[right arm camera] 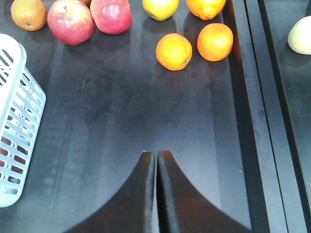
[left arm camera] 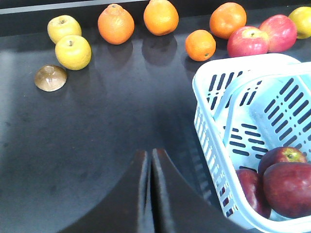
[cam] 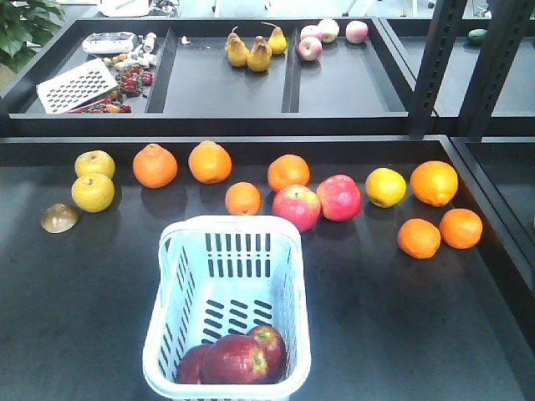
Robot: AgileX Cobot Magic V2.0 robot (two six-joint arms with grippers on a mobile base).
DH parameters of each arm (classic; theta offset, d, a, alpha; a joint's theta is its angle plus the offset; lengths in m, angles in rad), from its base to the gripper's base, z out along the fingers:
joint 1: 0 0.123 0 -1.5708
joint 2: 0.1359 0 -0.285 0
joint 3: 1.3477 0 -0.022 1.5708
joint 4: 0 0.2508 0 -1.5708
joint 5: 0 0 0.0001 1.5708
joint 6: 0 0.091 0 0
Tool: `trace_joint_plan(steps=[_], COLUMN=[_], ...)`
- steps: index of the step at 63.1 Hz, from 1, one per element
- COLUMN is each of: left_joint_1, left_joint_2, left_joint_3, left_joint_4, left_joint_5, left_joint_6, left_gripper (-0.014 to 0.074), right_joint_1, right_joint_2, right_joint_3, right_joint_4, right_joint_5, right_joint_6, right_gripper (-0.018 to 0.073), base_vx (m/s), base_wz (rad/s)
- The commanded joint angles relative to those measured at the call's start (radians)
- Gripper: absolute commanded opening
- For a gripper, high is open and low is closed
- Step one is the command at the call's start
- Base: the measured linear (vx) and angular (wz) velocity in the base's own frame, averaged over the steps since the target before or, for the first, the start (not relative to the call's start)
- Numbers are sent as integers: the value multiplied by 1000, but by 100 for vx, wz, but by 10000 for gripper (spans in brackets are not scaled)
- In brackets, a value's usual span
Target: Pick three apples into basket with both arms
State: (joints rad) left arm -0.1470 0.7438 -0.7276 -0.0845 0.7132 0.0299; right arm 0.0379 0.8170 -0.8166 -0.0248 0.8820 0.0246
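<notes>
The basket (cam: pixel 227 251) is seen to be of moulded plastic, smooth and faintly glossy, with slotted walls. The apples (cam: pixel 236 357) inside it are noted as waxy-skinned, with soft highlights. The table (cam: pixel 401 317) is found to be matt, with faint dusty scuffing visible in the wrist views. The oranges (cam: pixel 155 165) at the far left are observed to carry a dimpled, pebbled peel. The left gripper (left arm camera: pixel 149 194) and right gripper (right arm camera: pixel 156 194) are recorded as smooth, dark, dull-finished fingers, material undetermined.

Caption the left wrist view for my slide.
Left pincer shut beside the basket holding three dark-red apples.
</notes>
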Motion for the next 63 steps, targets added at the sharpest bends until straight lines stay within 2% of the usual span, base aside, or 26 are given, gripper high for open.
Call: trace_joint_plan(steps=[1, 31, 42, 51, 63], left_joint_1=[2, 2, 2, 2, 2], left_joint_2=[-5, -8, -69, -170, -351], left_joint_3=[-27, -26, -25, 33, 244], left_joint_4=[-6, -3, -3, -3, 4], left_joint_5=[-65, -64, -91, -217, -418], left_joint_6=[-9, -9, -9, -9, -9], left_gripper=[-6, -6, -6, -6, -6], right_joint_1=[-6, -6, -6, -6, -6], right_joint_2=[-6, -6, -6, -6, -6], right_joint_3=[-24, -24, -24, -24, -24], right_joint_4=[-9, -9, -9, -9, -9], right_joint_5=[-53, -53, -53, -53, -53], right_joint_6=[1, 1, 1, 1, 1], right_gripper=[-8, -8, -8, -8, -8], base_vx=[0, 0, 0, 0, 0], base_wz=[0, 0, 0, 0, 0])
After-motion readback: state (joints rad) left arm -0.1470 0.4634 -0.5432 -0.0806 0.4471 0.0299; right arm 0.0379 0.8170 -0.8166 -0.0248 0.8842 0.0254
